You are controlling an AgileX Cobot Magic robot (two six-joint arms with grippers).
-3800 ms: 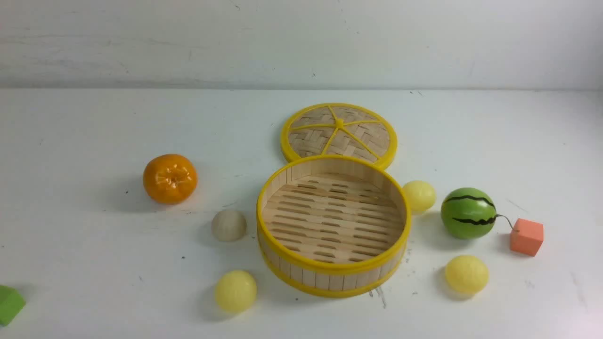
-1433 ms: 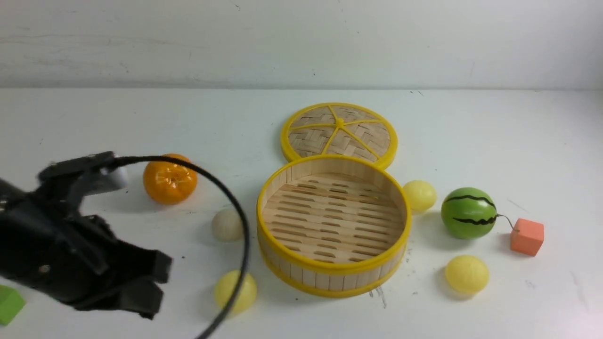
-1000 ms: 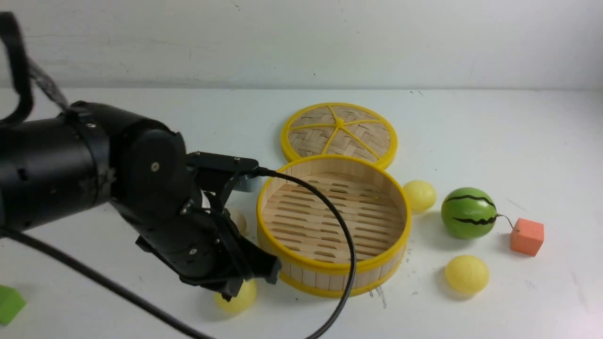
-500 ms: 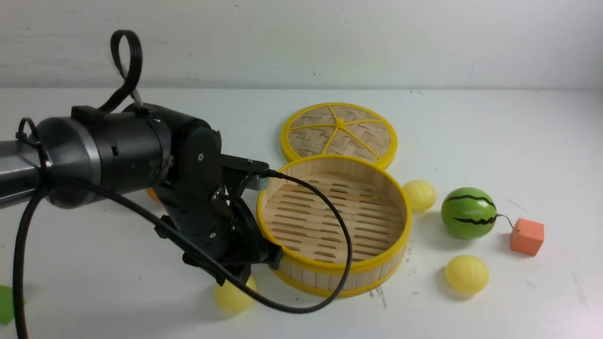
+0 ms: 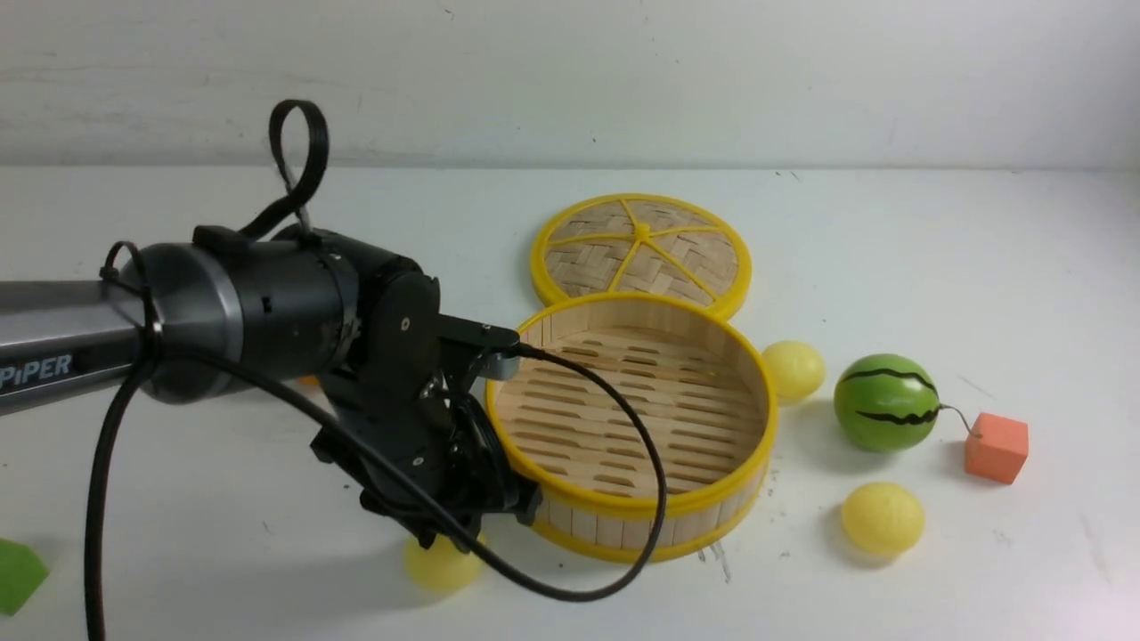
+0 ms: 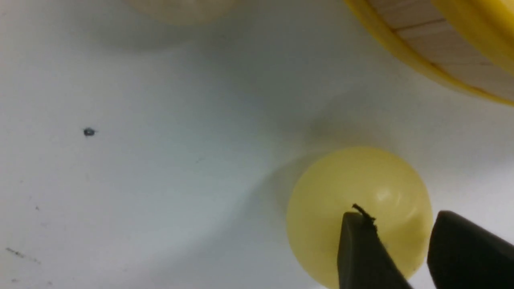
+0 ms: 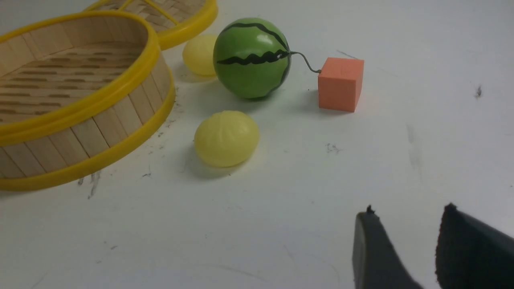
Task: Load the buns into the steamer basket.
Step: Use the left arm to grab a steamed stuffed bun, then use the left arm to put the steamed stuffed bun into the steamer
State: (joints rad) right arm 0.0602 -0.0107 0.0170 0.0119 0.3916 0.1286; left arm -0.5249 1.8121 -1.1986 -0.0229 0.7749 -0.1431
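Note:
The steamer basket [image 5: 757, 392] stands empty mid-table. My left gripper [image 6: 401, 218] is open and low beside the basket's left wall [image 6: 441, 36], just above a pale yellow bun [image 6: 353, 188]. One finger [image 6: 357, 253] crosses that bun and the other sits off its edge. In the front view the same bun [image 5: 438, 566] peeks out under the left arm. A beige-white bun [image 6: 180, 7] lies further off, and the arm hides it in the front view. Two more yellow buns [image 5: 793, 369] [image 5: 882, 518] lie right of the basket. My right gripper [image 7: 407, 212] is open over bare table, with nothing between its fingers.
The woven lid [image 5: 641, 249] lies flat behind the basket. A green watermelon ball [image 5: 886, 414] and an orange cube [image 5: 996, 448] sit at the right. A green block [image 5: 18, 574] is at the near left edge. The left arm's cable loops in front of the basket.
My left arm swung in from the left and came down over the near-left yellow bun, hiding the beige bun and the orange. Its jaws stayed part open. The right side is unchanged.

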